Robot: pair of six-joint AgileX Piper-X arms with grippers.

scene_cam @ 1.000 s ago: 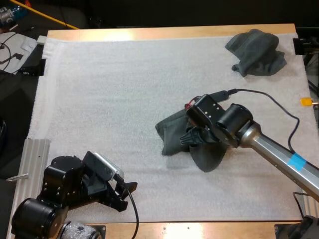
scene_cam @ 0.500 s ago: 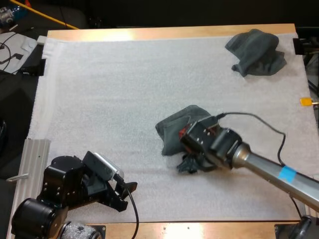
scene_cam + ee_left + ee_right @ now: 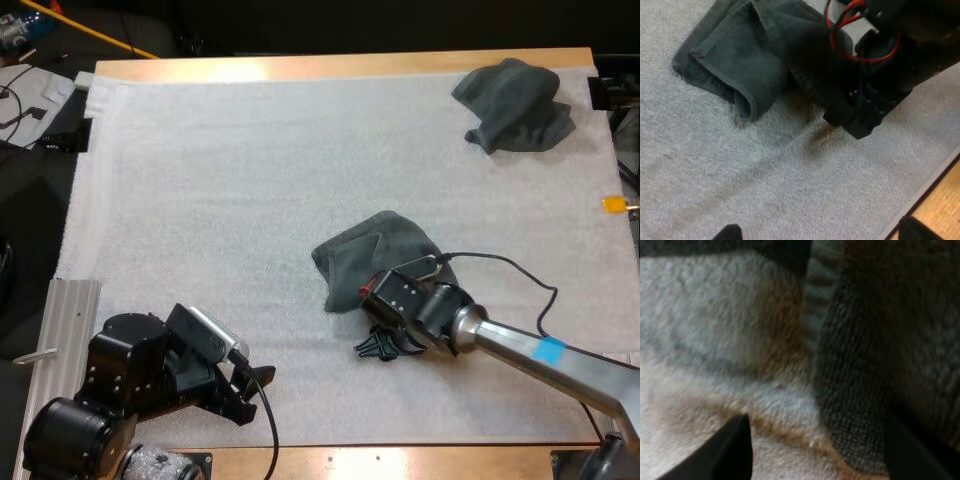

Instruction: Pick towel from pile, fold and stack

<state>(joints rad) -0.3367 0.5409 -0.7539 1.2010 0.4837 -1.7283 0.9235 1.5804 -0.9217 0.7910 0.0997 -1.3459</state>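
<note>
A dark grey-green towel (image 3: 375, 258), loosely folded, lies at the mat's middle right. My right gripper (image 3: 376, 347) is low over the mat at the towel's near edge. In the right wrist view its fingers (image 3: 736, 446) stand wide apart and the gripper (image 3: 822, 452) is open, with the towel's hemmed edge (image 3: 865, 370) just ahead, closer to one finger. A second crumpled towel (image 3: 512, 104) sits at the far right corner. My left gripper (image 3: 252, 384) rests open near the front left; in its own view (image 3: 820, 232) it faces the folded towel (image 3: 740, 60) and the right gripper (image 3: 865, 112).
The white mat (image 3: 220, 200) stretches wide to the left and far side. A metal rail (image 3: 62, 320) lies at the mat's left front edge. The wooden table edge (image 3: 400, 460) runs close in front of the right arm.
My right gripper has moved off the towel's top toward the near side and down to the mat at the towel's front edge. The left arm has stayed still.
</note>
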